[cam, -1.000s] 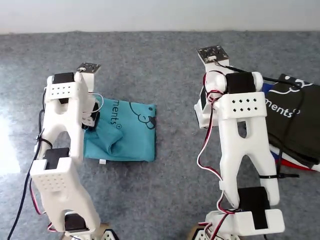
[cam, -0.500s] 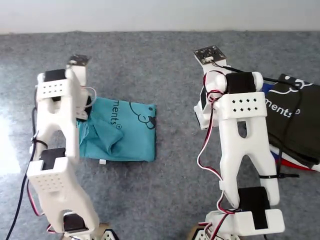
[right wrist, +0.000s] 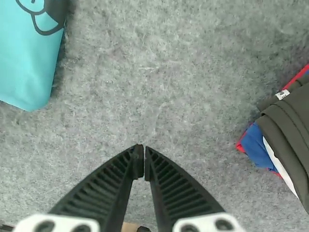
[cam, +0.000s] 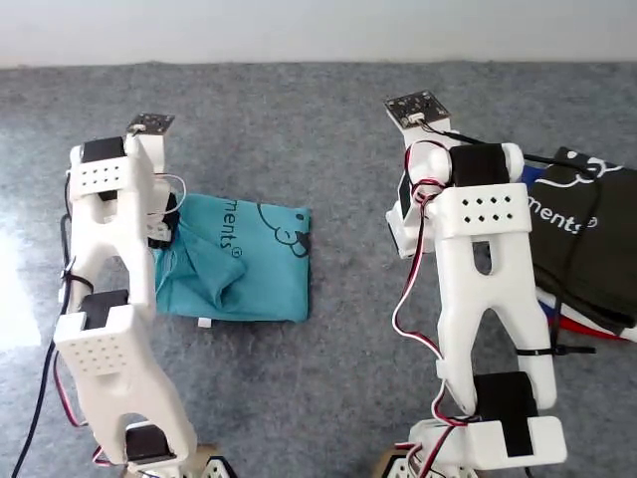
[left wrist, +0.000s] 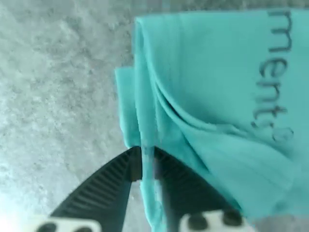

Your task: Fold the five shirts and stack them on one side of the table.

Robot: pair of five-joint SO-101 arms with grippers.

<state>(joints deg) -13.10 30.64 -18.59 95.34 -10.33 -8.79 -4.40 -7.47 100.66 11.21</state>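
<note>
A folded teal shirt (cam: 249,261) lies on the grey table left of centre, with a rumpled fold at its left side. In the left wrist view my left gripper (left wrist: 143,153) is shut on a thin edge of that teal shirt (left wrist: 217,96), at the shirt's left border. The left arm (cam: 105,229) stands over that border in the high view. My right gripper (right wrist: 144,150) is shut with nothing in it, hovering above bare table between the teal shirt (right wrist: 24,53) and a pile of folded shirts (right wrist: 285,130).
The pile at the right edge has a black shirt (cam: 587,239) on top, with blue, red and white layers under it. The right arm (cam: 483,229) stands just left of the pile. Bare grey table (cam: 348,149) runs between the arms and along the back.
The left arm has swung a little to the left, uncovering more of the teal shirt's left side. The right arm has barely shifted.
</note>
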